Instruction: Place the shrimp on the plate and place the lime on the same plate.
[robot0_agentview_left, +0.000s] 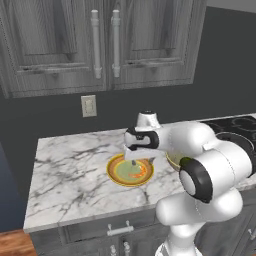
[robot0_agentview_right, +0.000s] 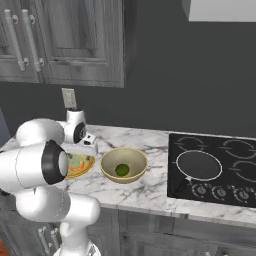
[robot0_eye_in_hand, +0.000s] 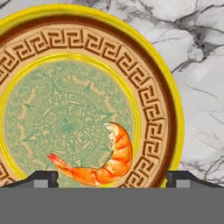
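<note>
The shrimp (robot0_eye_in_hand: 103, 159) lies on the plate (robot0_eye_in_hand: 151, 109), curled across the pale green centre with its back toward the banded rim. The gripper (robot0_eye_in_hand: 112, 178) hangs just above it, jaws spread wide and empty, one dark fingertip to each side of the shrimp and neither touching it. From behind the arm, the gripper (robot0_agentview_left: 134, 159) sits over the plate (robot0_agentview_left: 116, 170) on the marble counter (robot0_agentview_left: 70, 170). The lime (robot0_agentview_right: 121, 170) rests inside the tan bowl (robot0_agentview_right: 136, 159), just beside the plate (robot0_agentview_right: 85, 167), near the black cooktop (robot0_agentview_right: 220, 170).
</note>
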